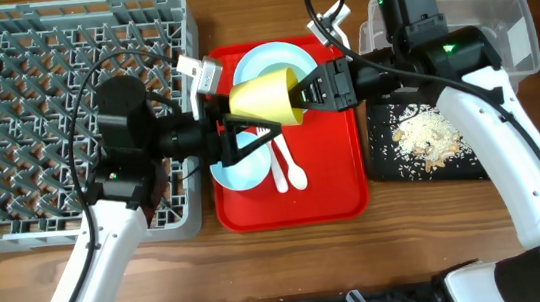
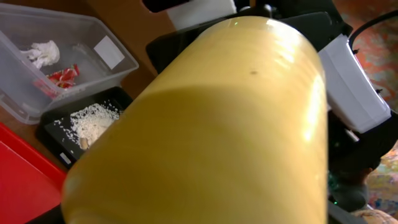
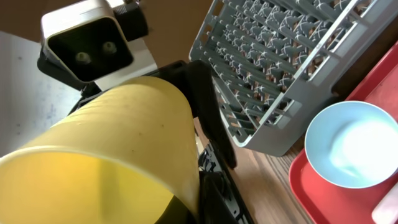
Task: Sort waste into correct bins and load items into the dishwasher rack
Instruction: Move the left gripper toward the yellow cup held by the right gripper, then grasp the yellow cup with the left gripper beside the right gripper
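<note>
The small yellow cup (image 1: 264, 96) hangs on its side above the red serving tray (image 1: 343, 178), between both grippers. My right gripper (image 1: 299, 96) is shut on the cup's rim, one finger inside it, as the right wrist view (image 3: 112, 137) shows. My left gripper (image 1: 250, 119) is open, its fingers spread either side of the cup's base. The cup fills the left wrist view (image 2: 217, 124) and hides those fingers. On the red tray lie the pale-blue plate (image 1: 270, 58), a pale bowl (image 1: 242, 171), and the white fork (image 1: 279, 165) and spoon (image 1: 296, 175).
The grey dishwasher rack (image 1: 43, 94) stands at the left. The clear tub (image 1: 497, 16) at the back right holds the tissue (image 2: 43, 53) and red wrapper (image 2: 65, 74). The black tray (image 1: 392, 163) in front of it holds rice crumbs (image 1: 429, 134).
</note>
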Available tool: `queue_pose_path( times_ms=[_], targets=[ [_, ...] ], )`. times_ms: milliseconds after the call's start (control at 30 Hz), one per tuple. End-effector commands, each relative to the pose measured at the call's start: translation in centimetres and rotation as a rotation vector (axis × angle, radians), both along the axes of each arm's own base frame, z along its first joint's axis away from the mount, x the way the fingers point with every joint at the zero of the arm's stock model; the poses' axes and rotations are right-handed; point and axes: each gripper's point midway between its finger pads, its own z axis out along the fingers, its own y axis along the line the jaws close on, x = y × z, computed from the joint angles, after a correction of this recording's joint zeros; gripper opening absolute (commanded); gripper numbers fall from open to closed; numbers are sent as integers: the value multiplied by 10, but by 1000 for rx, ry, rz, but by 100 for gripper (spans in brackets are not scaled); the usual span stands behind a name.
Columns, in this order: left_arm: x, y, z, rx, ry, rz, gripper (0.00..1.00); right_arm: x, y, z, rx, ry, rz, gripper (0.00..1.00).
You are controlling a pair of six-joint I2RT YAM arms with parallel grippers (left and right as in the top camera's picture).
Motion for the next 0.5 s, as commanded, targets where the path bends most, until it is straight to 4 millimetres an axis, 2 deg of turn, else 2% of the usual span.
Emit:
queue_pose_path(
  times_ms=[0, 200, 467],
  targets=[
    [16, 3, 7, 3, -48, 77, 79, -10, 4, -1, 5, 19, 31, 4],
    [17, 5, 9, -1, -57, 80, 80, -7, 0, -12, -60, 36, -3, 4],
    [19, 7, 12, -7, -74, 85, 78, -8, -2, -18, -89, 51, -15, 4]
  ],
)
